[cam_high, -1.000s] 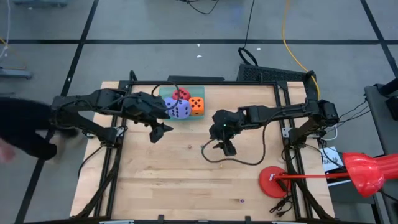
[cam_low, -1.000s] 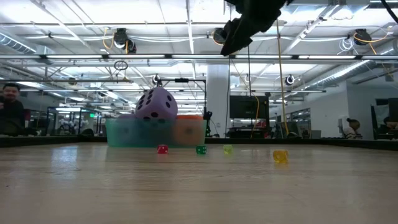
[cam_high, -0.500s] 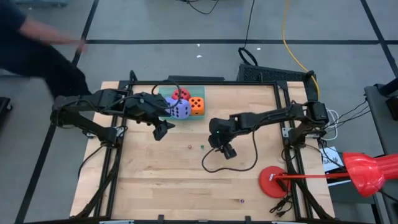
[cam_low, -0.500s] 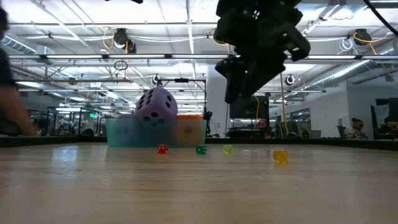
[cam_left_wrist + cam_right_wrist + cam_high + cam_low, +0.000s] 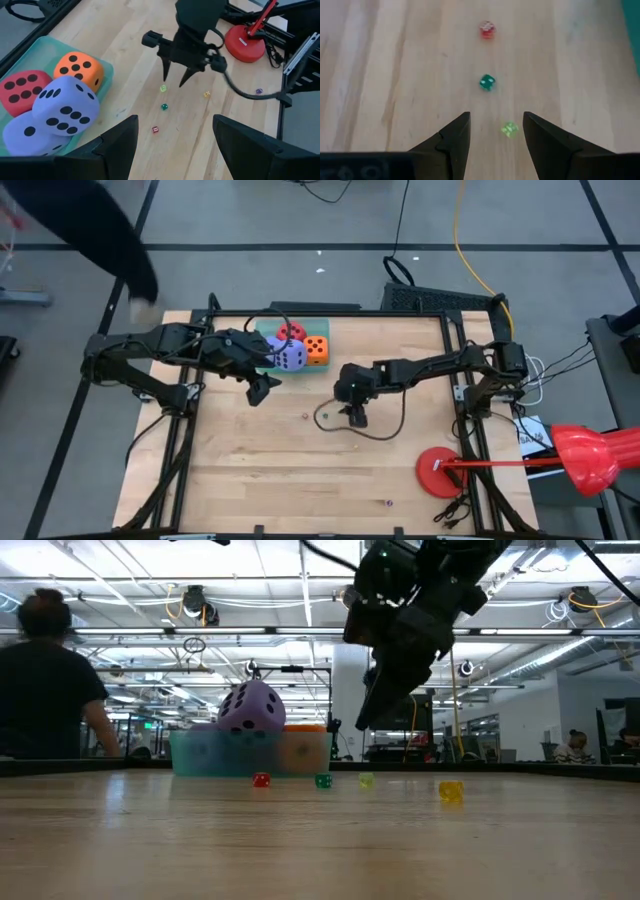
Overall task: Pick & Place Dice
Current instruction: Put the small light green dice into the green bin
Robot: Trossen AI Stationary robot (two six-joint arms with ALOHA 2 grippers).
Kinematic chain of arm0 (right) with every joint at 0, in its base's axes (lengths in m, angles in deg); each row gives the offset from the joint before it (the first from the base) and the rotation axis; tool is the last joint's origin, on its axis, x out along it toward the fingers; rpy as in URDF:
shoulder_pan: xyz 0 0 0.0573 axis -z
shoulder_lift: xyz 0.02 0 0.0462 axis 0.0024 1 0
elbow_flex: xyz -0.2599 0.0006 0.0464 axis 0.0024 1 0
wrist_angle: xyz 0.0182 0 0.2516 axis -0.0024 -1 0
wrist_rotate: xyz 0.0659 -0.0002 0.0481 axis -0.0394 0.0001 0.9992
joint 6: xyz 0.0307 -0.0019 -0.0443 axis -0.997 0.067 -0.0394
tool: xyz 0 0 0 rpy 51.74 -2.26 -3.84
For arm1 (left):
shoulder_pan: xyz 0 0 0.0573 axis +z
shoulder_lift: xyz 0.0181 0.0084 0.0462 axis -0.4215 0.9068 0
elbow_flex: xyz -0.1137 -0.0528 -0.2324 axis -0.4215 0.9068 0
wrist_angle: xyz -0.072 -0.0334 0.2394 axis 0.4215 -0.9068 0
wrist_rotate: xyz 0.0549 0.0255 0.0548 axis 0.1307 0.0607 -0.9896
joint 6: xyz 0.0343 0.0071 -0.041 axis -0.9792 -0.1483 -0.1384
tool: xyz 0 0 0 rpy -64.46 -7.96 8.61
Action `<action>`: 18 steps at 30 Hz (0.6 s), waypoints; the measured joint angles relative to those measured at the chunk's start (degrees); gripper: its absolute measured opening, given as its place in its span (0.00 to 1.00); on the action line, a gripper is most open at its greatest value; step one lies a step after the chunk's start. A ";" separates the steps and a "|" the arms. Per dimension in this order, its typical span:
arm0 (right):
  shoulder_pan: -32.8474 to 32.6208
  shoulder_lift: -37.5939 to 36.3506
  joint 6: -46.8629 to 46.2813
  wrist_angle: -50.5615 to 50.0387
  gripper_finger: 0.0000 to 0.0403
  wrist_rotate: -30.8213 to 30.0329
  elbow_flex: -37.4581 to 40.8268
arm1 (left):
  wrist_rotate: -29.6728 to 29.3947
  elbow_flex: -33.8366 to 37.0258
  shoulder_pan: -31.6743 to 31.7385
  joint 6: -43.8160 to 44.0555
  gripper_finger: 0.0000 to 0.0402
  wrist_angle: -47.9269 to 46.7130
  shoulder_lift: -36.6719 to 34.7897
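Note:
Four foam dice sit in the teal tray (image 5: 262,332) at the table's far side: a red one (image 5: 22,90), an orange one (image 5: 79,67), and two purple-blue ones, one (image 5: 66,106) resting on top of the other (image 5: 27,136). My left gripper (image 5: 175,145) is open and empty, hovering just near of the tray (image 5: 262,388). My right gripper (image 5: 496,131) is open and empty, pointing down above the table's middle (image 5: 355,416). It hangs over a small yellow-green die (image 5: 509,129), clear of the table in the low view (image 5: 366,725).
Small loose dice lie on the wood: red (image 5: 487,29), green (image 5: 487,82), yellow (image 5: 206,93) and purple (image 5: 258,91). A black cable (image 5: 385,430) loops by my right gripper. A red round-based stand (image 5: 440,470) is at the near right. A person (image 5: 50,670) stands beyond the table's left.
My right gripper has come down from high above the table toward the small dice and has tipped to point more steeply down, staying open. Its cable loop has shifted on the table. A person has moved along beyond the table's left side.

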 joint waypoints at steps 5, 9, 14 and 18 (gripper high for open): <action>-0.58 0.00 -9.24 3.25 0.42 -7.03 2.47 | 0.00 0.00 0.00 -0.02 0.66 0.00 0.00; -1.04 0.00 -15.26 6.42 0.42 -9.67 4.80 | 0.00 0.00 0.00 -0.02 0.66 0.00 0.00; -0.98 0.00 -23.43 6.96 0.42 -10.13 5.20 | 0.02 0.00 0.00 -0.20 0.66 -0.02 0.00; -1.05 0.00 -25.44 8.63 0.42 -10.20 5.23 | 0.03 0.00 0.00 -0.43 0.66 -0.09 0.00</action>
